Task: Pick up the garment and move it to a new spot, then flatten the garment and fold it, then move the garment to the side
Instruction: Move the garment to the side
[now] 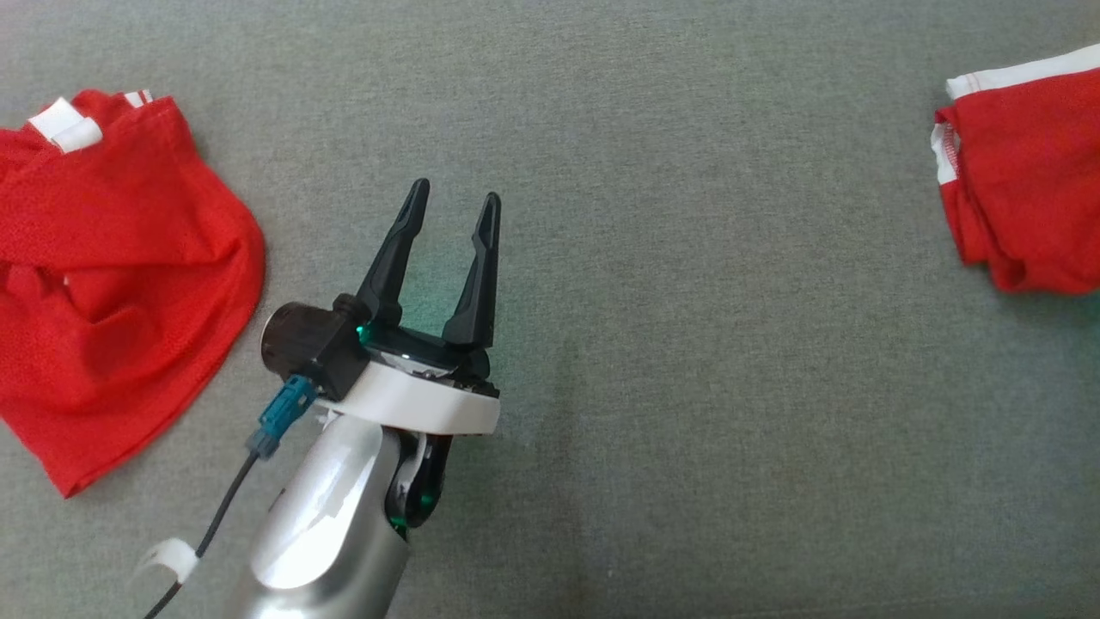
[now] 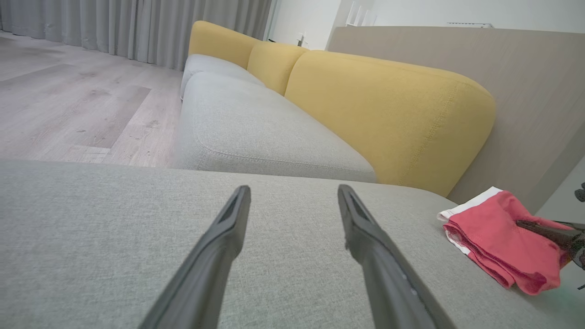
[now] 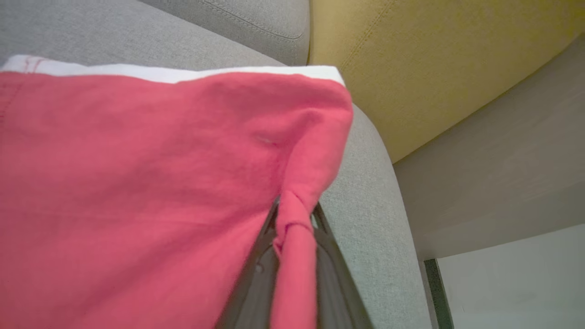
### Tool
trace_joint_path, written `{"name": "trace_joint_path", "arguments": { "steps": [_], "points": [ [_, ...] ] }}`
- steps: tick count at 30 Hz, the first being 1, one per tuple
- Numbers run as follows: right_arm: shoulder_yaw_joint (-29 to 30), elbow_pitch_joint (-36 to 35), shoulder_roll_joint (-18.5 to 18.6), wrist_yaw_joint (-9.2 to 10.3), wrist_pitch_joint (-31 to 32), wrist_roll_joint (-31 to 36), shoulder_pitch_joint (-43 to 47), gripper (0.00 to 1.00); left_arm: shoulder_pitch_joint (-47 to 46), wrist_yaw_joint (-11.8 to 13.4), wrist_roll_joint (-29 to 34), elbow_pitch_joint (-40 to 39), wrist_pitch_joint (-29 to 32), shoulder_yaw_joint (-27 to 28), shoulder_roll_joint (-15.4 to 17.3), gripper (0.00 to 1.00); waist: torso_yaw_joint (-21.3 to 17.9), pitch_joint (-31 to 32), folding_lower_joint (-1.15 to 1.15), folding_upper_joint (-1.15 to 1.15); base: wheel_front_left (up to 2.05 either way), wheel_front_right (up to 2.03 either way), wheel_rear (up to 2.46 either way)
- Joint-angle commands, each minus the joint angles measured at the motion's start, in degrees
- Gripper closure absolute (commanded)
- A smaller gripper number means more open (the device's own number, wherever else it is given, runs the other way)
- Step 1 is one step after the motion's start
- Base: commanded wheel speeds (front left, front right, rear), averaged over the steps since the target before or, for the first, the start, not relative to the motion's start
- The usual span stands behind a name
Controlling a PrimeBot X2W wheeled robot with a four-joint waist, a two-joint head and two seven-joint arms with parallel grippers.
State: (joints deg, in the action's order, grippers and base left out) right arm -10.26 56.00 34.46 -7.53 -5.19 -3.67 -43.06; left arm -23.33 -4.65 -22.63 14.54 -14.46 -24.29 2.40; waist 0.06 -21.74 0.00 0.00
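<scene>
At the far right of the grey woven seat cushion (image 1: 687, 361), close to its rounded corner, lies the folded red cloth garment with a white band (image 1: 1023, 189). Its layers are stacked, edges roughly aligned, white band along one side. Judgement: pick-up, flattening and folding look done. The piece sits well off the centre of the work area, so the final move to the side appears under way or nearly finished. What is left seems to be only the release and getting the arm clear. Right gripper (image 3: 295, 219): closed on a narrow twisted pinch of red cloth at one corner, the fabric running down between its two dark fingers; the rest of the garment appears to rest on the cushion. Left gripper (image 1: 455, 193): jaws spread wide, holding nothing, above bare cushion mid-scene, well apart from the folded garment. A second item, a crumpled red mesh garment with white trim (image 1: 112, 284), lies loose at the far left, unfolded, touched by neither gripper. Yellow upholstered back cushions (image 2: 388, 109) stand behind the seat.
</scene>
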Motion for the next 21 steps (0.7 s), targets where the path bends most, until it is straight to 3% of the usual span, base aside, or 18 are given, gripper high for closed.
{"name": "trace_joint_path", "arguments": {
  "steps": [1,3,4,5,6,14,21],
  "points": [
    [0.2,-1.0,2.1,0.04,-0.4,0.1,0.7,1.00,-1.5,-0.2,0.3,-1.9,-0.5,1.8,0.5,0.00,0.1,0.1,0.00,0.00,0.00,0.00,0.00],
    [1.3,-1.1,1.7,0.04,-0.5,0.6,0.9,1.00,-1.2,-0.3,0.3,-1.9,-0.5,2.0,0.5,0.00,0.2,0.3,0.00,0.00,0.00,0.00,0.00],
    [2.0,-1.1,1.5,0.04,-0.7,1.0,0.9,0.61,-1.0,-0.3,0.4,-1.9,-0.5,2.1,0.5,0.00,0.2,0.5,0.00,0.00,0.00,0.00,0.00],
    [2.7,-1.2,1.3,0.04,-0.7,1.5,0.9,0.06,-0.8,-0.3,0.4,-1.8,-0.5,2.2,0.5,0.00,0.2,0.8,0.00,0.00,0.00,0.00,0.00],
    [3.4,-1.2,1.0,0.04,-0.7,2.0,0.9,0.00,-0.6,-0.3,0.4,-1.6,-0.5,2.4,0.5,0.00,0.2,1.2,0.00,0.00,0.00,0.00,0.00],
    [7.1,-3.9,-3.5,0.04,-1.3,4.8,1.8,0.00,1.4,0.0,0.9,-1.4,-0.5,5.5,0.5,0.00,-0.3,6.4,0.00,0.00,0.00,0.00,0.00],
    [8.2,-11.8,-9.8,0.04,-2.9,3.5,3.7,0.00,4.9,0.3,1.5,-1.7,-0.5,9.7,0.5,0.00,-1.2,12.1,0.00,0.00,0.00,0.00,0.00]
  ]
}}
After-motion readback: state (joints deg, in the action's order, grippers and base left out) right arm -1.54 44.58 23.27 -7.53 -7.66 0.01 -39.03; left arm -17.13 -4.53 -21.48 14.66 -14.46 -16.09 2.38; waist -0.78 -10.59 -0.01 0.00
